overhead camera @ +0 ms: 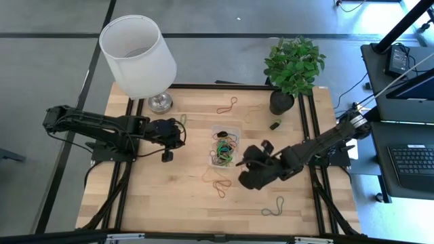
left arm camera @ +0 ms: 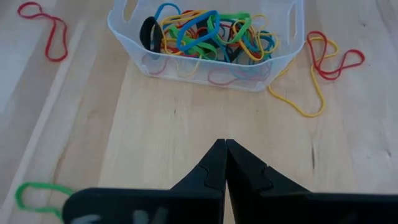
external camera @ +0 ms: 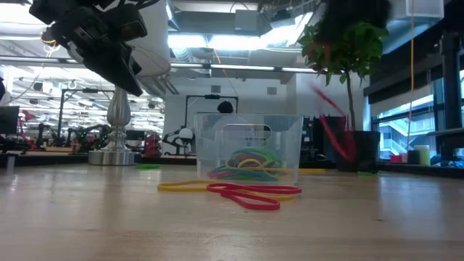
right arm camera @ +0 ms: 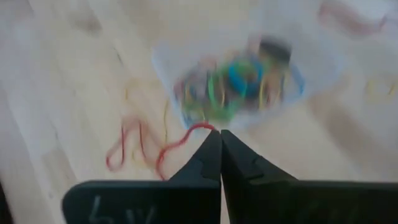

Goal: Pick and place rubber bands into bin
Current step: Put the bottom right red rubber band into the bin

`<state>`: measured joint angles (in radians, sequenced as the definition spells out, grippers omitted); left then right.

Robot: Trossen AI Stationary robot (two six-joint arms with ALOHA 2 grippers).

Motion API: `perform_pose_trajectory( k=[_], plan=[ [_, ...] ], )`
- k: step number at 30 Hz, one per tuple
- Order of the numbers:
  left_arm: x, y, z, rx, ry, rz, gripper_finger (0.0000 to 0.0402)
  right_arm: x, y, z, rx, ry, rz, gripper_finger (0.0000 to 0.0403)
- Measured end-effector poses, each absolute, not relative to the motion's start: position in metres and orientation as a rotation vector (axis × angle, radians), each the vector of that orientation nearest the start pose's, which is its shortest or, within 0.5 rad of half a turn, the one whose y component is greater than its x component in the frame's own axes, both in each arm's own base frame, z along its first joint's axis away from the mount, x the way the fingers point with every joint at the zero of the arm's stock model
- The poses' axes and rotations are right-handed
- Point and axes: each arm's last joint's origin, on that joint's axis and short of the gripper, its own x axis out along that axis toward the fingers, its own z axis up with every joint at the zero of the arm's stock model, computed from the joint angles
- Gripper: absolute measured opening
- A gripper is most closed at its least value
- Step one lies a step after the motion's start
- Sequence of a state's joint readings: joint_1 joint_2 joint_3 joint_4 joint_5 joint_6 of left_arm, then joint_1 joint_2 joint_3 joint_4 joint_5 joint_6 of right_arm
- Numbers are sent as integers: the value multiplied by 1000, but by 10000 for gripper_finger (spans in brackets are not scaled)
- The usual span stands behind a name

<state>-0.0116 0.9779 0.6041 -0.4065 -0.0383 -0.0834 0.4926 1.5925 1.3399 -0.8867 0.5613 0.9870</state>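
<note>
Flanking the bin (overhead camera: 226, 144), both grippers are clenched: right gripper (right arm camera: 220, 132) pinches a red rubber band (right arm camera: 174, 144), left gripper (left arm camera: 225, 144) empty. Lamp (overhead camera: 139, 57), plant (overhead camera: 293, 68) and black clip (overhead camera: 275, 125) stand behind.

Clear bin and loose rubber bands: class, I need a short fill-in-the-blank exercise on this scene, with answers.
1. The clear bin holds a tangle of coloured rubber ____.
2. In its wrist view, the left gripper has its fingers ____.
3. A white ____ stands at the table's far left corner.
4. The right gripper pinches a ____ band.

Answers: bands; shut; lamp; red
</note>
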Motion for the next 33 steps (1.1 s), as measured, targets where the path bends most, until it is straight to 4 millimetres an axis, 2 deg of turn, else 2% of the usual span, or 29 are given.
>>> perform_pose_trajectory(
  k=[6, 12, 18, 23, 27, 33],
  plan=[
    [191, -1, 221, -71, 778, 57, 2, 307, 114, 316, 199, 704, -512, 0],
    [191, -1, 221, -90, 777, 63, 1, 331, 84, 322, 138, 637, -500, 0],
    [191, -1, 221, -112, 777, 72, 3, 354, 63, 291, 145, 769, -488, 0],
    [191, -1, 221, -112, 777, 72, 2, 373, 54, 250, 159, 919, -489, 0],
    [191, -1, 221, -112, 777, 72, 3, 382, 46, 223, 208, 989, -553, 7],
    [191, -1, 221, -112, 777, 73, 3, 384, 34, 214, 314, 1037, -580, 50]
  ],
)
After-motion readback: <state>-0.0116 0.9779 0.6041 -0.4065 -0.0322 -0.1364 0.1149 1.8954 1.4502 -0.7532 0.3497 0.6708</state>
